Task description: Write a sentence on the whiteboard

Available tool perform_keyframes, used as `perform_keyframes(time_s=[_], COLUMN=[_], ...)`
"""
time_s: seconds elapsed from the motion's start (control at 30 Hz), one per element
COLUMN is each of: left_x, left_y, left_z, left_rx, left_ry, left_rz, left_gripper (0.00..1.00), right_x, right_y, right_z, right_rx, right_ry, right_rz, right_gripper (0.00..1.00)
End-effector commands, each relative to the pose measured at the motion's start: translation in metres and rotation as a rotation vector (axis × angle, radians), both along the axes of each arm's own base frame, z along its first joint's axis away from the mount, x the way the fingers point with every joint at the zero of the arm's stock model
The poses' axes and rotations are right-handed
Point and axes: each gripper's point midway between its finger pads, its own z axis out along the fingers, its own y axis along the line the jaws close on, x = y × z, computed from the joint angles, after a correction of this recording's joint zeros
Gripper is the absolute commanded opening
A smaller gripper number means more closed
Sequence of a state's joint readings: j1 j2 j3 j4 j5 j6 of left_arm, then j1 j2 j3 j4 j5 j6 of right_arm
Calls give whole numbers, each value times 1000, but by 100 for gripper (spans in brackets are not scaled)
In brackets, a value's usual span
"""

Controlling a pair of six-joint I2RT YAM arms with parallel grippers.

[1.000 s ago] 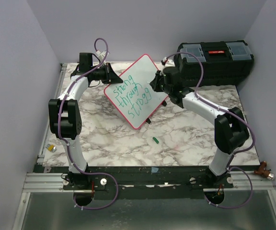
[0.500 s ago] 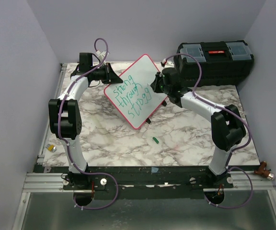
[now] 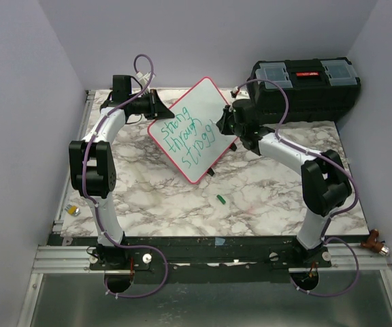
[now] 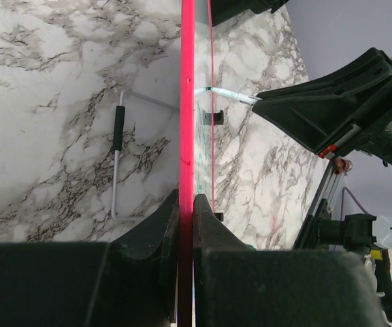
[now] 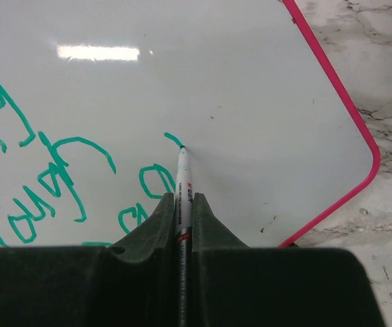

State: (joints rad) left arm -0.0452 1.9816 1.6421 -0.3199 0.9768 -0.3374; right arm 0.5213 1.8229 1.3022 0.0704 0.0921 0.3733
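The whiteboard (image 3: 194,116), white with a pink-red frame, stands tilted above the marble table. My left gripper (image 3: 156,109) is shut on its frame edge (image 4: 186,102) at the upper left. Green words of the sentence (image 3: 188,139) run in three lines, reading roughly "strong through strugg". My right gripper (image 3: 221,126) is shut on a white marker (image 5: 183,187). The marker's tip touches the board beside the last green letters (image 5: 152,184), at the end of a short fresh stroke. In the left wrist view the board shows edge-on, with my left gripper (image 4: 186,204) clamped on it.
A black toolbox (image 3: 305,85) stands at the back right, just behind the right arm. A green marker cap (image 3: 220,199) lies on the table in front of the board. The board's wire stand (image 4: 118,157) hangs behind it. A small metal object (image 3: 74,210) lies at the left edge.
My right gripper has shifted slightly downward with the marker. The left arm and the board have stayed still.
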Motion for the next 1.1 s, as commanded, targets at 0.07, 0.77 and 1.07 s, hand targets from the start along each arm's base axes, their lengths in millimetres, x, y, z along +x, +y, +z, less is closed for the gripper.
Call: perform_keyframes(time_s=[0.07, 0.77, 1.07], left_x=[5, 4, 4], left_y=[-2, -2, -2], left_z=[4, 3, 3], left_rx=[44, 47, 47], left_ry=[-111, -110, -108], left_rz=[-22, -19, -19], left_gripper=[0, 0, 0], right_x=[-24, -5, -2], right_y=[-10, -21, -27], right_z=[-28, -23, 6], right_rx=[-16, -89, -100], right_ry=[86, 55, 4], right_rz=[22, -51, -71], right_gripper=[1, 1, 1])
